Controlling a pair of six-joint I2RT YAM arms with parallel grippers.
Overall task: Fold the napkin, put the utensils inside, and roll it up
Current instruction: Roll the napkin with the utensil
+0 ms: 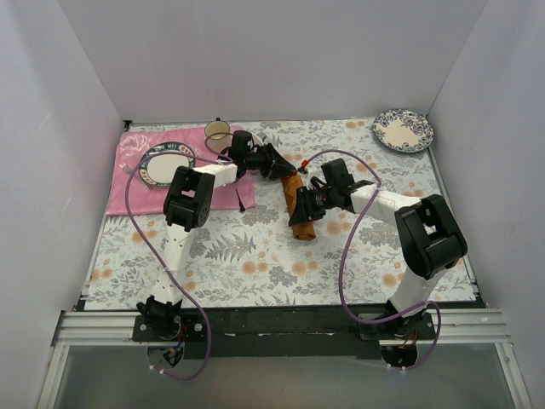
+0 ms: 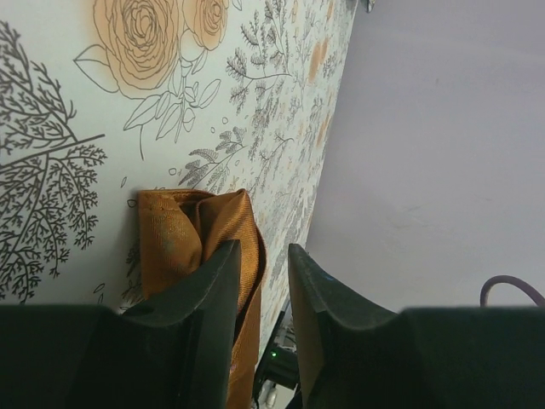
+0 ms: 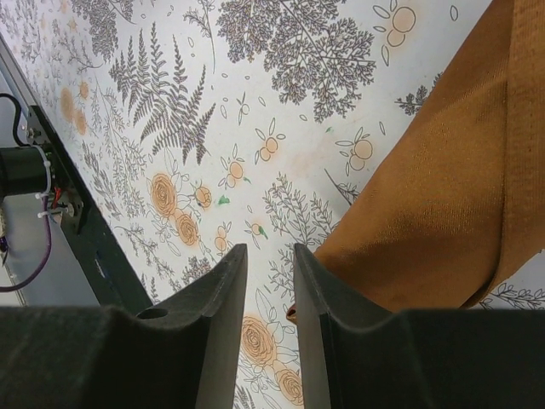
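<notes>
**1. Position.** The napkin (image 1: 296, 207) lies on the tablecloth (image 3: 170, 128) as a narrow rolled bundle between the two claws. One end sits directly below the tips of the left claw (image 2: 264, 249). Its long flank runs just beside the right claw (image 3: 270, 249), outside that claw's right-hand finger as its wrist view shows it.

**2. Claw state.** Both claws stand with a narrow gap between the fingers. The right claw's gap shows only tablecloth, so it grips nothing. In the left claw, a fold of cloth runs along the inner face of one finger. The other finger stands clear of it, so nothing appears clamped.

**3. Handling.** Treat the napkin as light, soft and slightly slick. Its sheen suggests the layers slide over one another and the roll loosens easily. It has no stiffness of its own. The white spoon is not visible. If it is inside the roll, it is hard, brittle and liable to slip out of an open end.

**4. Where to take hold.** Pinch across the full thickness of the roll near the end below the left claw. Steady the flank beside the right claw. Avoid catching only the outer layer.
</notes>
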